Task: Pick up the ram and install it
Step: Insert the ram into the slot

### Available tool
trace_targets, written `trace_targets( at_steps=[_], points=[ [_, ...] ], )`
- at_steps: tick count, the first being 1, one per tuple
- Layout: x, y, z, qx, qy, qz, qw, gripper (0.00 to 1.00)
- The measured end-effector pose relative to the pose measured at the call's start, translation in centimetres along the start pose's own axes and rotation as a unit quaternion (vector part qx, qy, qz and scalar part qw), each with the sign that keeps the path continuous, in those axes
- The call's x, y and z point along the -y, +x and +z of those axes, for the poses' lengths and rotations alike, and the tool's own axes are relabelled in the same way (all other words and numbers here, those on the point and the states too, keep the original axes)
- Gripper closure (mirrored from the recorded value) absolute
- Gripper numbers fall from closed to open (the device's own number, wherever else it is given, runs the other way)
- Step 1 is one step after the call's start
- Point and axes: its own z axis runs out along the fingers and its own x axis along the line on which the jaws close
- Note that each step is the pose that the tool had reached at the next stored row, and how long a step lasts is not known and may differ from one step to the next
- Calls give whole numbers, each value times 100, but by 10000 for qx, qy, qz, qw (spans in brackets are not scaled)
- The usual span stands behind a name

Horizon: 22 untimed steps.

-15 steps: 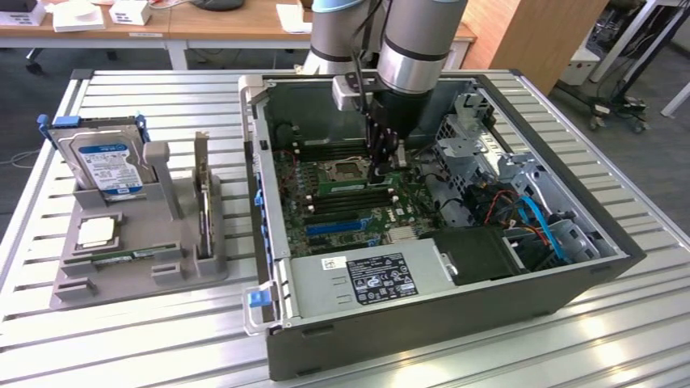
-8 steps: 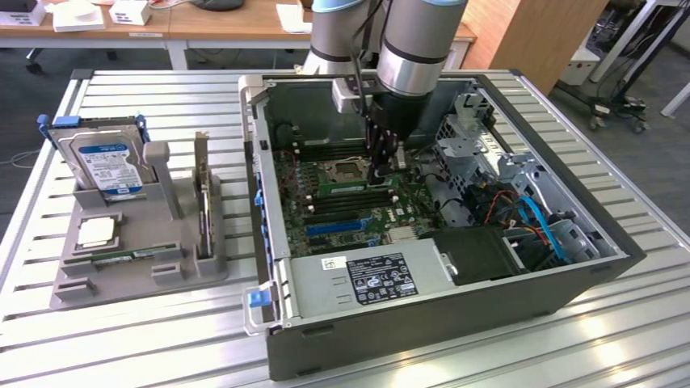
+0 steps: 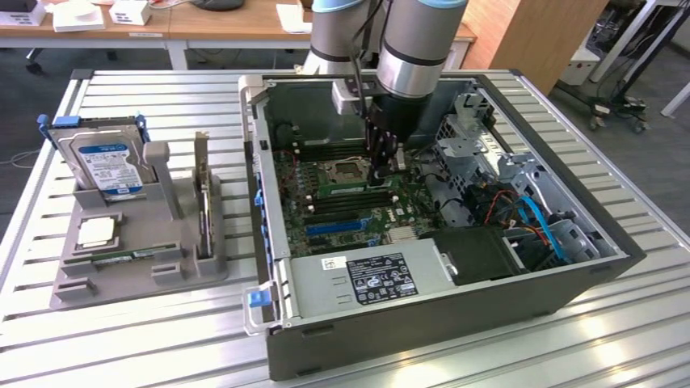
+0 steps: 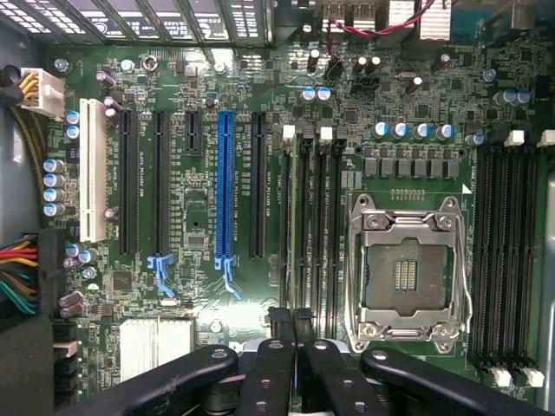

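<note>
Hand (image 4: 290, 319), closed, tips on ram (image 4: 298, 217) upright beside CPU socket (image 4: 408, 269): seating step, likely needing straight, even downward pressure.

My exterior camera looked obliquely down over the open computer case (image 3: 431, 335); my wrist camera faced its motherboard (image 4: 201, 260) closely, which both views shared.

The ram (image 4: 297, 225) is a thin green stick. It stands on edge among the black memory slots (image 4: 323, 225), just beside the processor socket (image 4: 406, 260).
</note>
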Motion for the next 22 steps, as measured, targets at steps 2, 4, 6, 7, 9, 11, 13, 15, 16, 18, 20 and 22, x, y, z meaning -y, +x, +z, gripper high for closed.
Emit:
trace_targets(
  at_steps=[2,4,6,7,9,11,13,15,16,18,20,22],
  points=[
    [-1,5,0,0,0,1,10000,89],
    [-1,5,6,0,0,1,10000,89],
    [0,6,19,0,2,1,10000,89],
    [0,6,26,0,3,0,10000,89],
    [1,5,40,0,5,0,10000,89],
    [1,5,54,0,6,1,10000,89],
    [1,5,64,-1,7,1,10000,89],
    [1,6,65,-2,7,1,10000,89],
    [1,6,65,-2,6,1,10000,89],
    [0,5,67,-1,8,1,10000,89],
    [-11,5,68,0,8,1,10000,89],
    [-15,5,68,0,8,1,10000,89]
  ],
)
